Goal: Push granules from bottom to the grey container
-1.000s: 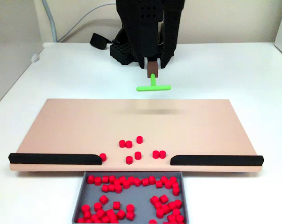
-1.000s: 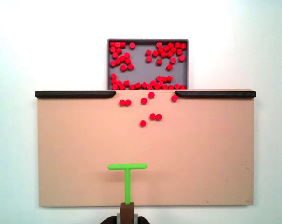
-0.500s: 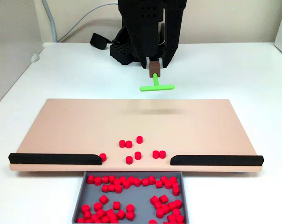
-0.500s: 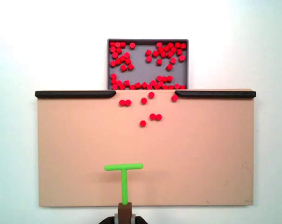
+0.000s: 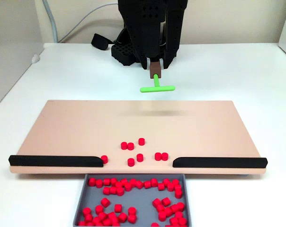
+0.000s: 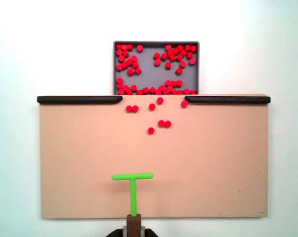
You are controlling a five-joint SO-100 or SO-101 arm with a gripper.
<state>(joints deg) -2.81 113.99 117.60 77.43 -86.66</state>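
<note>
My gripper (image 5: 155, 66) hangs beyond the far edge of the tan board (image 5: 86, 127), shut on the brown handle of a green T-shaped pusher (image 5: 156, 88). From above, the gripper (image 6: 134, 231) sits at the bottom edge and the pusher's bar (image 6: 132, 176) floats over the board (image 6: 213, 163). Several red granules (image 5: 139, 157) lie loose on the board near the gap between the black strips, well away from the pusher (image 6: 161, 123). The grey container (image 5: 143, 199) lies below that gap and holds many granules (image 6: 173, 52).
Two black strips (image 5: 55, 161) (image 5: 218, 162) line the board's edge on either side of the gap. The arm's black base (image 5: 124, 52), a black object (image 5: 100, 41) and a grey cable (image 5: 72, 26) sit at the back of the white table.
The pusher has wobbled sideways by a small amount and come back near where it was. The granules have not moved.
</note>
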